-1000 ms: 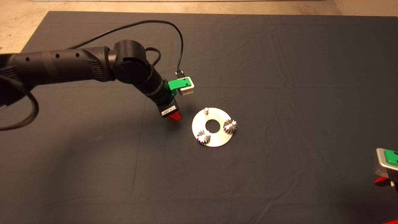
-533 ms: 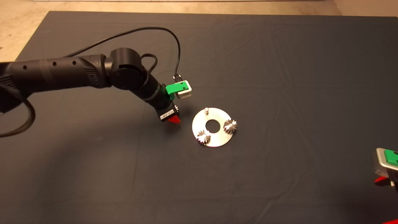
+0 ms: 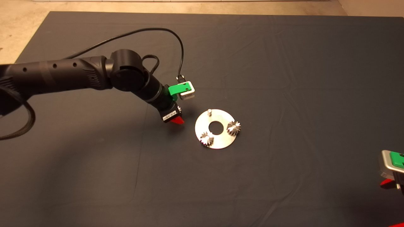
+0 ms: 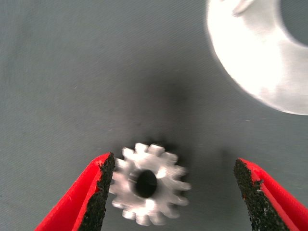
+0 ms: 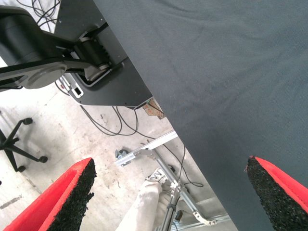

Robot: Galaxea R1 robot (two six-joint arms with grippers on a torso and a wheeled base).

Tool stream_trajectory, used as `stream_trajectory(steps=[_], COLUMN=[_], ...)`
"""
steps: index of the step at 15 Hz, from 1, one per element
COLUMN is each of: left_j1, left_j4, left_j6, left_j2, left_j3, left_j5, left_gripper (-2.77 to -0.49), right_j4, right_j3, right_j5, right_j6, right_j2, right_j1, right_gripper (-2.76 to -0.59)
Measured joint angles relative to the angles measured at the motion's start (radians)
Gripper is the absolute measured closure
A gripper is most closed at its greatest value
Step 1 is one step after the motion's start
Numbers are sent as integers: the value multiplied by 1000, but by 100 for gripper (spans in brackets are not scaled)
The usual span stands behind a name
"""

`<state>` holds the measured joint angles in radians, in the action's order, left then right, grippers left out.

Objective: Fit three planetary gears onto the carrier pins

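To take the third gear (image 4: 147, 184) cleanly I should centre it between my pads before squeezing, since it lies flat on the mat (image 3: 284, 78) just beside the disc (image 3: 217, 139), against one pad. My left gripper (image 4: 175, 190) stands half open, holding nothing; one pin (image 3: 209, 111) on the disc is bare. My right gripper (image 5: 171, 192) waits open, well away from the disc.

Dark mat (image 3: 284, 78) covers the table. A flat round silver disc (image 3: 221, 142) lies on it near the middle. One loose small gear (image 4: 147, 184) lies flat on the mat just beside the disc's rim.
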<state>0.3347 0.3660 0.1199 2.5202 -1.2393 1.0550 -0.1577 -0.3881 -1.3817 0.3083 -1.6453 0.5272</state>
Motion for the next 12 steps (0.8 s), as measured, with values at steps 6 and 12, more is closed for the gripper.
stream_trajectory(steps=[6, 12], left_j1=[-11, -11], left_j4=[0, 0], left_j6=[-2, -24], left_j2=[-2, -2], left_j3=[-20, -20], left_j5=[-14, -16], left_gripper=[-174, -174], right_j4=[0, 0], right_j3=[0, 0], right_j5=[0, -1], right_j6=[0, 0], right_j2=[0, 0], right_j1=[0, 0], right_gripper=[-233, -233])
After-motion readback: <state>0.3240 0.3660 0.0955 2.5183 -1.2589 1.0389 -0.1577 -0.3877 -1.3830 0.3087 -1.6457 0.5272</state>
